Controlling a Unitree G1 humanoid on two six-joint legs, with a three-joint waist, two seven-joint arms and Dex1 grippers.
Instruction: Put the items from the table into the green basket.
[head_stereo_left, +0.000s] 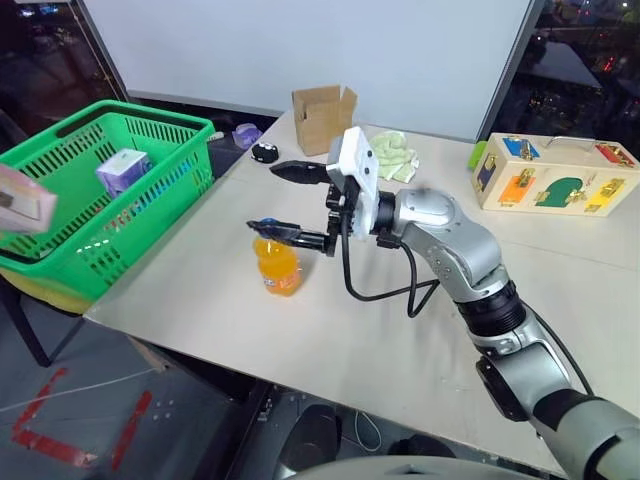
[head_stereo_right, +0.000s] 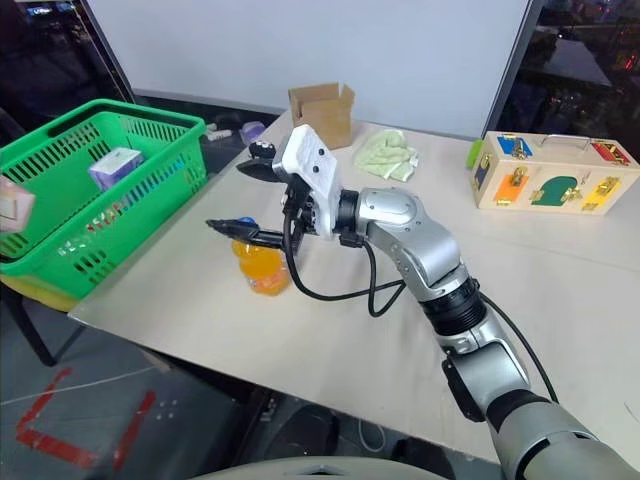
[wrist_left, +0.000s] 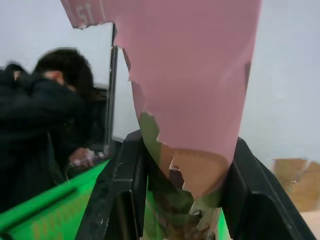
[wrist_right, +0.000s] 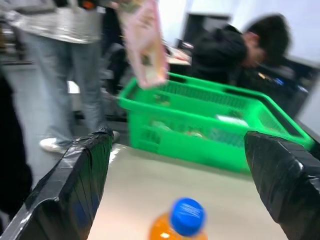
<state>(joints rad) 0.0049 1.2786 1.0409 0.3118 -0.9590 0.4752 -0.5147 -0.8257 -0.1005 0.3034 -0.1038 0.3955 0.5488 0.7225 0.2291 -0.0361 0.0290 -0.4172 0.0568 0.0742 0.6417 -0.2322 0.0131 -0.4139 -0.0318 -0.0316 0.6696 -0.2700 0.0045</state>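
**Head view: 2 items, 2 claws at work**

Head view shows my right claw (head_stereo_left: 292, 203) spread wide, fingers not yet around the orange bottle (head_stereo_left: 277, 264) on the table (head_stereo_left: 400, 330), set up to grab it. My left claw (wrist_left: 182, 200) is clamped on the pink carton (wrist_left: 190, 85), beside the green basket (head_stereo_left: 90, 190), I reckon for dropping.

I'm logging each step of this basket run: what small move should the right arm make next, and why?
Probably ease the open right pincer down around the orange bottle and close. The bottle stands upright on the table with its blue cap below the spread fingers, ungripped. The left pincer already holds the pink carton by the green basket.
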